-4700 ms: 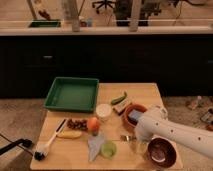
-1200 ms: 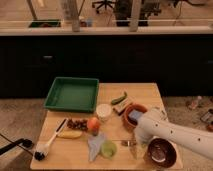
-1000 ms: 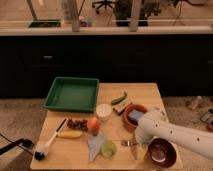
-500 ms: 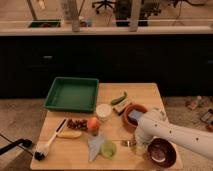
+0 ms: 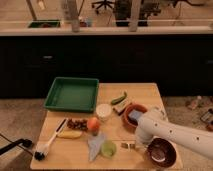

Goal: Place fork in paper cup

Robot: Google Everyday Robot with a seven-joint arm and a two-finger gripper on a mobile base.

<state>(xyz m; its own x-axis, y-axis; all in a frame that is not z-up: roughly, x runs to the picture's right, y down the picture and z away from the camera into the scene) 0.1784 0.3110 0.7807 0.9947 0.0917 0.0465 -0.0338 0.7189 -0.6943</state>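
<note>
The fork (image 5: 128, 145) shows as a small silvery thing lying on the wooden table (image 5: 150, 95) near its front edge. The paper cup (image 5: 103, 111) stands upright in the middle of the table, behind and to the left of the fork. My white arm comes in from the lower right. Its gripper (image 5: 137, 143) points down just right of the fork, mostly hidden by the arm's wrist. The cup holds nothing that I can see.
A green tray (image 5: 72, 93) sits at the back left. A brown bowl (image 5: 131, 114), a dark bowl (image 5: 161, 152), a green pepper (image 5: 118, 98), an apple (image 5: 93, 123), a banana (image 5: 70, 134), a brush (image 5: 47, 145) and a pale green round thing (image 5: 108, 148) crowd the table.
The arm stays low over the table's front right and has barely shifted. The fork lies in about the same spot on the table.
</note>
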